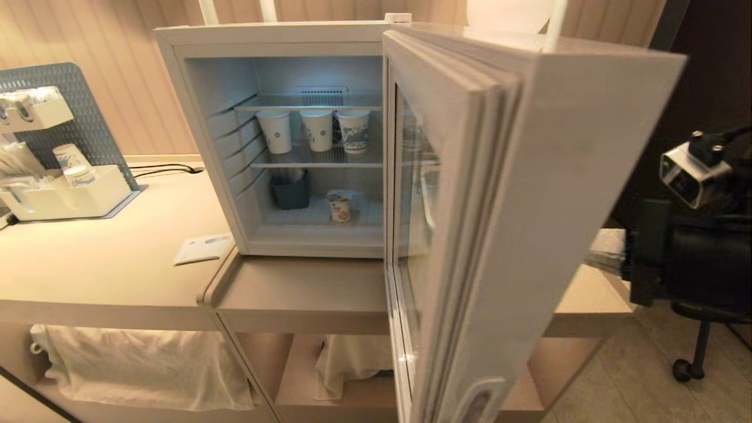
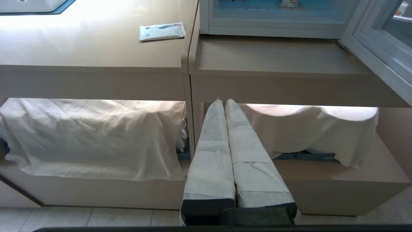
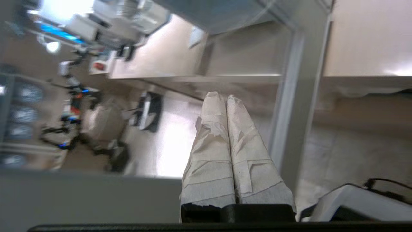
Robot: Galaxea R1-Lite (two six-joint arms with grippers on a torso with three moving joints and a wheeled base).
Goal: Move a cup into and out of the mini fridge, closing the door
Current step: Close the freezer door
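door (image 1: 505,194): open | cup (image 1: 340,208): mini fridge (image 1: 200,117) floor | 3 paper cups (image 1: 317,130): shelf above

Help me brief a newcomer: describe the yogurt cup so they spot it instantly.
Look inside the open mini fridge, on its floor below the wire shelf. The cup stands right of a dark bin. It is squat with orange fruit print, unlike the taller blue-patterned paper cups above.

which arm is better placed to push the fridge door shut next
Probably the right. The right gripper, shut and empty, sits just outside the open door. The left gripper, also shut, hangs low before the counter's lower shelf, away from the door. The cup stands inside the mini fridge.
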